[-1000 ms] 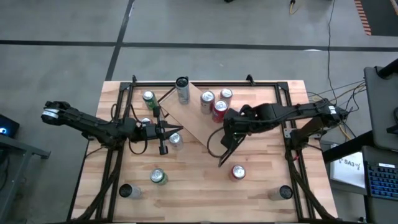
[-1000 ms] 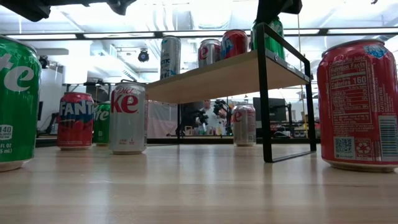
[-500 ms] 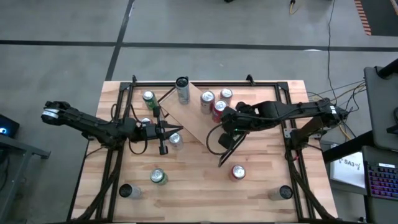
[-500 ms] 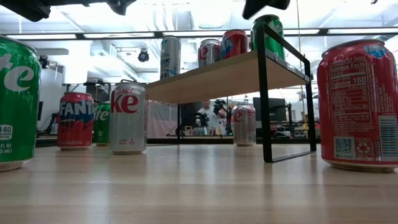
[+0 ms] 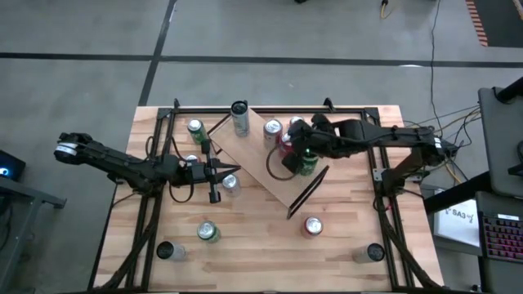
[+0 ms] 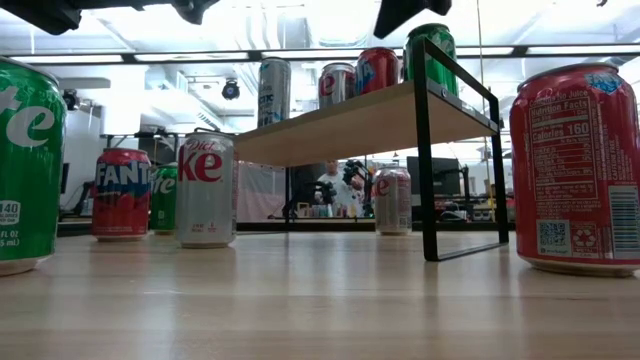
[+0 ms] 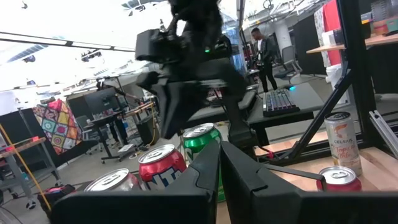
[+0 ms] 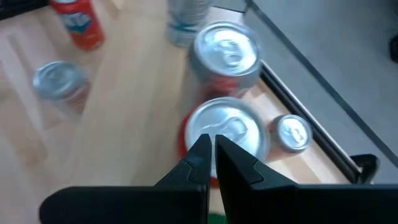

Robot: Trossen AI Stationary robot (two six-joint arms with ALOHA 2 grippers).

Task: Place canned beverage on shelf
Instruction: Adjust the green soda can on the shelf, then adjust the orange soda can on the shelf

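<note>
The shelf [image 5: 263, 159], a light-wood board on black end frames, stands slantwise on the table's far middle. Several cans stand upright on its top: a green can [image 5: 307, 162] at its right end, a red can [image 8: 227, 132], a second red-sided can [image 8: 231, 53] and a tall silver can [image 5: 239, 118]. My right gripper [image 5: 288, 158] hangs shut above the red can, beside the green can [image 6: 432, 48], and touches nothing. My left gripper [image 5: 222, 173] waits shut left of the shelf, its fingers [image 7: 219, 168] level and facing the shelf cans.
Loose cans stand on the table: a green one [image 5: 208, 233], a red one [image 5: 313, 226], silver ones near the front corners [image 5: 166, 251] [image 5: 373, 253] and a green one at the far left [image 5: 196, 129]. Black rails [image 5: 382, 175] frame the tabletop.
My right gripper has risen and gone toward the table's far edge and a little left, tipping its fingers as it went, and stays shut. It has cleared the green can, which stands uncovered on the shelf's right end, unmoved.
</note>
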